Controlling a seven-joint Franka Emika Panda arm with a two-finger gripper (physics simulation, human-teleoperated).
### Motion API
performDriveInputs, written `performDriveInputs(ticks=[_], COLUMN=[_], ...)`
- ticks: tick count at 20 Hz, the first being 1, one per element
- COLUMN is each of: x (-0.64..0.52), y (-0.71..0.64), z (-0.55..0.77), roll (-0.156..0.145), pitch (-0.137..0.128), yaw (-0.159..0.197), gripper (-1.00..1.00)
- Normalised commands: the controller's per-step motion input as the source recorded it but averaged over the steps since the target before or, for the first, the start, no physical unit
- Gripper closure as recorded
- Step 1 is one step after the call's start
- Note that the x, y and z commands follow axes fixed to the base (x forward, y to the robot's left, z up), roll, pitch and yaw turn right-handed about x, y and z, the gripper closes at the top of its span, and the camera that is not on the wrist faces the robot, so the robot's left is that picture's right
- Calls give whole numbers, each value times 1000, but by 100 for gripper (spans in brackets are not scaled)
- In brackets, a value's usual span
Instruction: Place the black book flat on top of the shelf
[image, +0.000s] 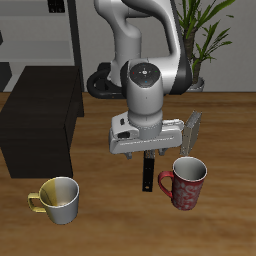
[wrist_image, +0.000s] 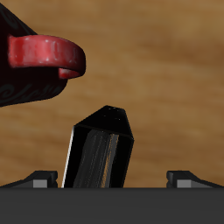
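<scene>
The black book (image: 149, 176) stands upright on the wooden table, close beside a red mug (image: 186, 183). My gripper (image: 148, 152) hangs right above it, with the book's top edge between the fingers. In the wrist view the book (wrist_image: 98, 150) sits between the two fingertips (wrist_image: 35, 179), which stand wide apart and do not touch it. The gripper (wrist_image: 112, 180) is open. The shelf (image: 40, 125), a large matte black cabinet with a flat top, stands farther back at the table's side, apart from the gripper.
A grey patterned book (image: 191, 134) stands upright just behind the red mug (wrist_image: 44, 57). A pale yellow mug (image: 58, 198) sits near the table's front edge in front of the shelf. A tall dark open-frame rack (image: 45, 35) and a plant (image: 210, 35) stand at the back.
</scene>
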Motion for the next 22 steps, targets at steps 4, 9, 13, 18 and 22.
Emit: performDriveInputs(ticks=[4, 9, 13, 18, 22], x=[-24, -80, -104, -331, -420], y=[-10, -88, -213, -253, -333], z=[-28, 149, 186, 481, 758], roll=[-1, -20, -38, 21, -28], pitch=[21, 5, 10, -4, -64], yaw=[-11, -13, 17, 30, 48], gripper=[100, 100, 100, 100, 100])
